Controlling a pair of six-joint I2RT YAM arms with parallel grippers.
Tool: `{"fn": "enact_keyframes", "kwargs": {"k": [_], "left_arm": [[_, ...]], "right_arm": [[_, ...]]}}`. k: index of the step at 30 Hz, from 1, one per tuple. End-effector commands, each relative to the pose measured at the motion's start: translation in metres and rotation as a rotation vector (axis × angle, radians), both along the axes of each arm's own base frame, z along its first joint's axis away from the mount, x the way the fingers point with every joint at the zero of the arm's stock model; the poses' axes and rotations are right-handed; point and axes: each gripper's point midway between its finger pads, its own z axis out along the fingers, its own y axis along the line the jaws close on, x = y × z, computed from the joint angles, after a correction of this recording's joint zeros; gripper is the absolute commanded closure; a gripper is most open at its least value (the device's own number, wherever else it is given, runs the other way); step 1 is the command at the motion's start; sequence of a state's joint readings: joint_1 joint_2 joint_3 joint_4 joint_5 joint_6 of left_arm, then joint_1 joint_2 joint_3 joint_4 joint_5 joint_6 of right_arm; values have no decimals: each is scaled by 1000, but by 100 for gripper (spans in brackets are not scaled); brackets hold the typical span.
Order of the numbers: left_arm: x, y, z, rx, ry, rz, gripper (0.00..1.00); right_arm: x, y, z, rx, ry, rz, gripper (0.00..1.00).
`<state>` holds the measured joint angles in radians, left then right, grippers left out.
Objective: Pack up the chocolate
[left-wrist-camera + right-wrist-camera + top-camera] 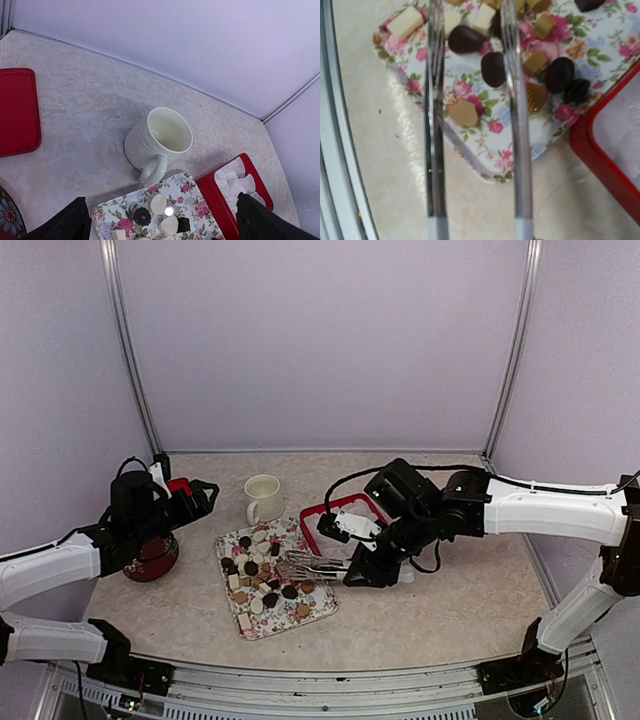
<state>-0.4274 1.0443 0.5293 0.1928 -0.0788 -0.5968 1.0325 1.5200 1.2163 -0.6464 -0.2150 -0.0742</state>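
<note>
**Location.** The chocolates [262, 575] lie loose on a flowered tray [490, 150] at mid-table. The tray has a mug [159, 140] behind it and a red box [335, 508] just beside it.

**Grippers.** The right gripper [365, 565] is clamped partway on the handle end of metal tongs [436, 125]. The left gripper [203, 495] hangs wide open with nothing in it, well left of the tray.

**Handling, as judged.** The pieces are light, rigid and smooth-coated. They are likely to skid or scuff under metal, so take one piece across its flat sides with gentle pressure.

**Views.** The right wrist view shows the tong arms spread over dark and tan pieces, but the tips run out of frame. Whether they hold a piece cannot be told. The left wrist view shows white paper liners [232, 180] inside the box.
</note>
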Motion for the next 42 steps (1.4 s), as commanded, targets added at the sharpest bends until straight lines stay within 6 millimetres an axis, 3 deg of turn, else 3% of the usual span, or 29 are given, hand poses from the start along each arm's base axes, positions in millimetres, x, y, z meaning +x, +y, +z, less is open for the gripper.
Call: {"fn": "enact_keyframes", "kwargs": {"k": [1,12,21,29,42], "left_arm": [[-2,-6,6,14,-15,-19,1],[0,-13,1,18,-5,-30,1],[0,-14,-1,24,-1,-28,1],[1,-15,0,25,-6,-28,1],[1,-14,1,20,-6,-26,1]], "right_arm": [[-9,-6,-6,-24,16,6,61],[-20,-33,-42,-136,42,-35,61],[-18,-27,-49,-143,32,-26,59],[-29,-20,-57,-160,45,19,59],[-24,-17,-75,-201,35,18,59]]}}
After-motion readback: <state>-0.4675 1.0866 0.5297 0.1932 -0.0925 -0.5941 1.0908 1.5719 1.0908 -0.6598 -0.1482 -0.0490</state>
